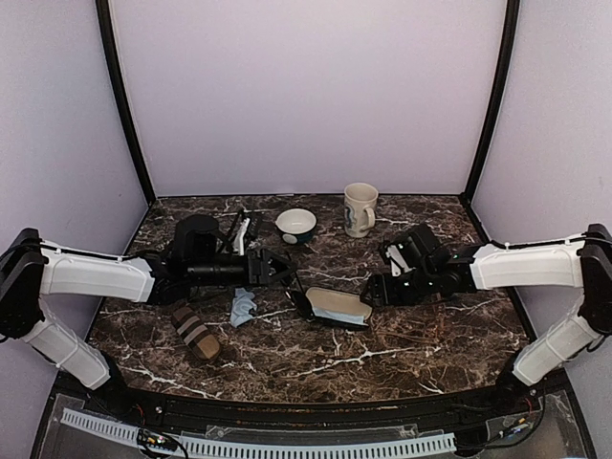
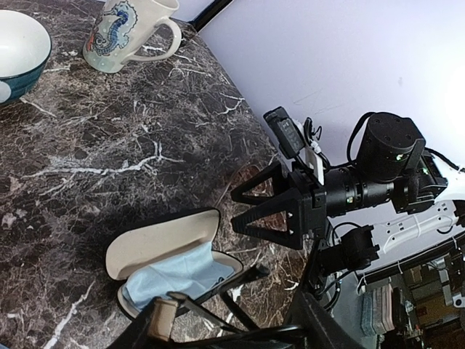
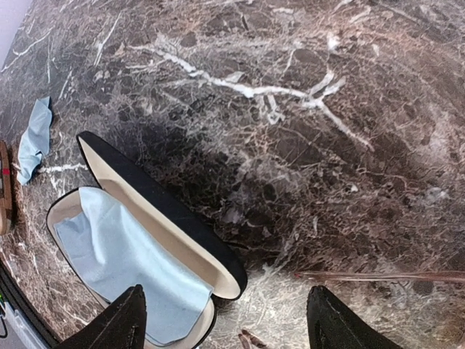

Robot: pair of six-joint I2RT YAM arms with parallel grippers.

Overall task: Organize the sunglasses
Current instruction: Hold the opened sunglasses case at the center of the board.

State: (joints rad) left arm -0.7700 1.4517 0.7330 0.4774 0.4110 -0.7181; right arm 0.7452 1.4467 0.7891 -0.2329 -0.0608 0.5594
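Top external view: the black oblong case (image 1: 323, 300) lies open near the middle of the dark marble table (image 1: 421, 335), and the two arms reach in toward it from either side. One half shows bare cream lining. The other half holds a flat pale-blue cloth (image 3: 131, 254).

The left gripper (image 1: 284, 270) hangs just to the left of the case. In the left wrist view, the thin dark wire of the sunglasses (image 2: 232, 282) sits between its fingers, above the near end of the case and off the table. The jaws are part closed around the wire. I cannot make out the lenses.

The right gripper (image 1: 378, 290) is low at the right end of the case, facing the left one across it. Its jaws stand wide, with only the marble and the edge of the case between them. It is the closest thing crowding the case.

A crumpled second blue cloth (image 1: 243, 306) lies loose just left of the case, under the left arm's reach. The brown striped case (image 1: 196, 332) lies shut, nearer the front left and apart from the cloth. At the back, a white bowl with a teal rim (image 1: 295, 226) and a cream mug with a seahorse print (image 1: 360, 208) stand upright, well away from the case.
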